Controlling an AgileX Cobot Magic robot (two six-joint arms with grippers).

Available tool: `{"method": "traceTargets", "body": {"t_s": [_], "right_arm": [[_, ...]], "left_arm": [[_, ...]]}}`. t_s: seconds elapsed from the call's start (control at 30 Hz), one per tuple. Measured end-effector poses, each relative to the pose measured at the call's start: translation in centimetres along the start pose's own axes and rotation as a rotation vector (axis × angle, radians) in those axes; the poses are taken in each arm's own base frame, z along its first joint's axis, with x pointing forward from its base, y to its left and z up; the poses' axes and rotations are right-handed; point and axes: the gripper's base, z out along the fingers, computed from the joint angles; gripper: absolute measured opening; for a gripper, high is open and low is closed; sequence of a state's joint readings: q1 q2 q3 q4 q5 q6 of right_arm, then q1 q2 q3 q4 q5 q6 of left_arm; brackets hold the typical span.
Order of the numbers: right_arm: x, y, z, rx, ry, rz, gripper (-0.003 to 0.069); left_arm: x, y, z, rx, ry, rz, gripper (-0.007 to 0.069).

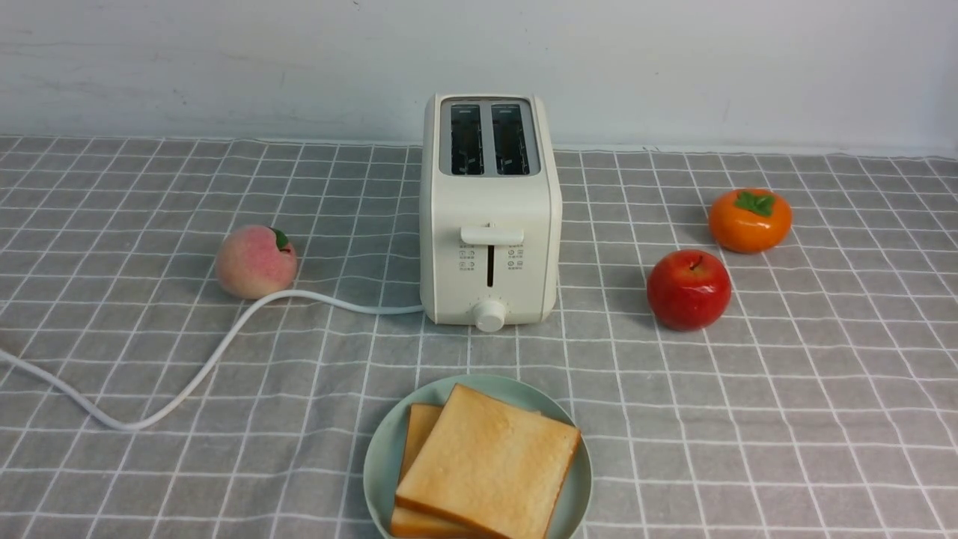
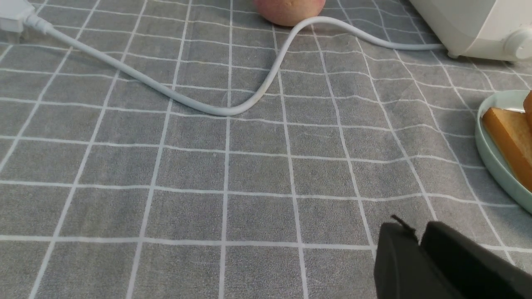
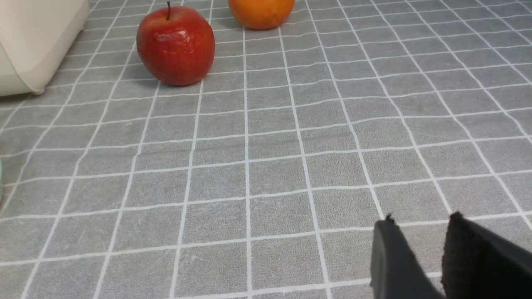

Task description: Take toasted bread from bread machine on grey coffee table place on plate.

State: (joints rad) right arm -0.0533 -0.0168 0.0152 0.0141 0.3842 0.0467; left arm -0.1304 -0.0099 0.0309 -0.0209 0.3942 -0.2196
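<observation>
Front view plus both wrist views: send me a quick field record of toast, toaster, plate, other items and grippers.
toast: two slices stacked on the plate, top one skewed
plate: pale green, in front of the toaster
toaster: both slots look empty
cord: white, trails toward the robot's left
fruit: peach to the left; apple and persimmon to the right
left gripper: holds nothing, fingers nearly together
right gripper: holds nothing, narrow gap
</observation>
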Motion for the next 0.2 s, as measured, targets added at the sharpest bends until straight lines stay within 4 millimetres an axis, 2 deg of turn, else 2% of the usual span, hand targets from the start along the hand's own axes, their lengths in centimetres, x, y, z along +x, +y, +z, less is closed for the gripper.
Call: {"method": "traceTargets", "body": {"t_s": [0.2], "right_arm": [[0.0,0.0,0.0,0.0,0.0,0.0,0.0204]], "left_arm": [[0.0,0.0,0.0,0.0,0.0,0.0,0.0074]]}}
